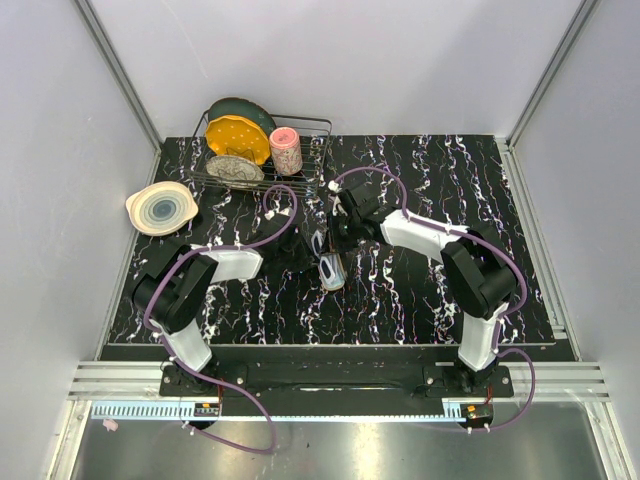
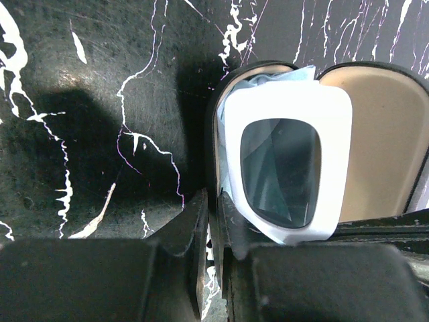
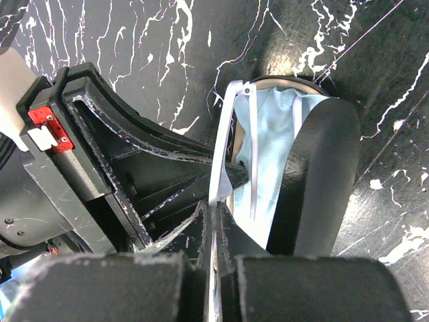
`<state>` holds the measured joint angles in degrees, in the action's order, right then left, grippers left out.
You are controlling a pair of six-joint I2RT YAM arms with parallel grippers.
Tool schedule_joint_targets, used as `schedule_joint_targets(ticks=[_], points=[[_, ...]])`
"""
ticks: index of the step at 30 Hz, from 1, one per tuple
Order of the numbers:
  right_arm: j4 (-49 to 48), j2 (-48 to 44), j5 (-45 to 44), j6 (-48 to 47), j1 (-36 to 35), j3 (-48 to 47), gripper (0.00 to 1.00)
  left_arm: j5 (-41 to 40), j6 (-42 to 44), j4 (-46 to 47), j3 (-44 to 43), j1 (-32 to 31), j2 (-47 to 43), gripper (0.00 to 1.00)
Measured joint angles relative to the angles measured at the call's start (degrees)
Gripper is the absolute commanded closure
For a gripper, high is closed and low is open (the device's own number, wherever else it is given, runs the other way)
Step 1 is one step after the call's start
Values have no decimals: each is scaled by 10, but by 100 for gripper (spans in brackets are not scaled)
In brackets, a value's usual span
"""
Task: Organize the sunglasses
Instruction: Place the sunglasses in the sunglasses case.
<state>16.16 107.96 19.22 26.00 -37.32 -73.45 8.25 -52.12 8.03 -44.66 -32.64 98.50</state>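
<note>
Clearly the risk sits in the middle of the black, white-veined marble-pattern table [image 1: 480, 170], where both arms crowd over one small object. The sunglasses [image 2: 288, 168], a pair with a chunky white plastic frame and dark tinted lenses, lie in the open black oblong glasses case [image 2: 382, 134] with its tan lining. They rest on a rumpled light-blue cloth [image 2: 295, 75].

The right gripper [image 3: 213, 248] has its fingers pinched tight on the thin white edge of the frame. The left gripper [image 2: 211, 231] stands narrow, and its fingers appear to be clamped on the left rim of the case.

Several things could go wrong from here:

- **Bent frame:** it is held at one edge only, so a sideways pull or twist from the right arm could bend it or flex the hinge.
- **Glasses riding high:** the bunched cloth may hold them up, so a closing lid could press on a lens or trap a slim arm against the rim.
- **Case moving:** the left hold is on a thin wall, so if it slips the case could skid or tip on the smooth table.
- **Collision:** the two grippers are almost touching, so a careless withdrawal could knock one against the other and drag the glasses back out.
</note>
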Motion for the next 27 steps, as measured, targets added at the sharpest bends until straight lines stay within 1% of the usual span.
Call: schedule_joint_targets(ticks=[5,7,10,11,15,16,18,21,22,27], points=[[1,0,-3,0,0,0,100,0,0,0,0,0,0,100],[3,0,-12,1,0,0,97,1,0,1,0,0,0,100],[11,0,-30,3,-1,0,88,1,0,3,0,0,0,100],[14,0,-38,4,-1,0,81,2,0,4,-1,0,0,100],[23,0,-70,2,-1,0,68,4,0,6,-5,0,0,100],[24,0,-77,2,-1,0,67,5,0,6,-6,0,0,100],[27,0,-86,0,-2,0,66,5,0,6,-7,0,0,100],[29,-1,-101,-3,-2,0,67,6,-1,6,-10,0,0,100],[31,-1,-106,-4,-2,0,69,6,-1,7,-10,-1,0,100],[36,-4,-126,-10,-3,2,69,6,-1,6,-12,-2,0,100]])
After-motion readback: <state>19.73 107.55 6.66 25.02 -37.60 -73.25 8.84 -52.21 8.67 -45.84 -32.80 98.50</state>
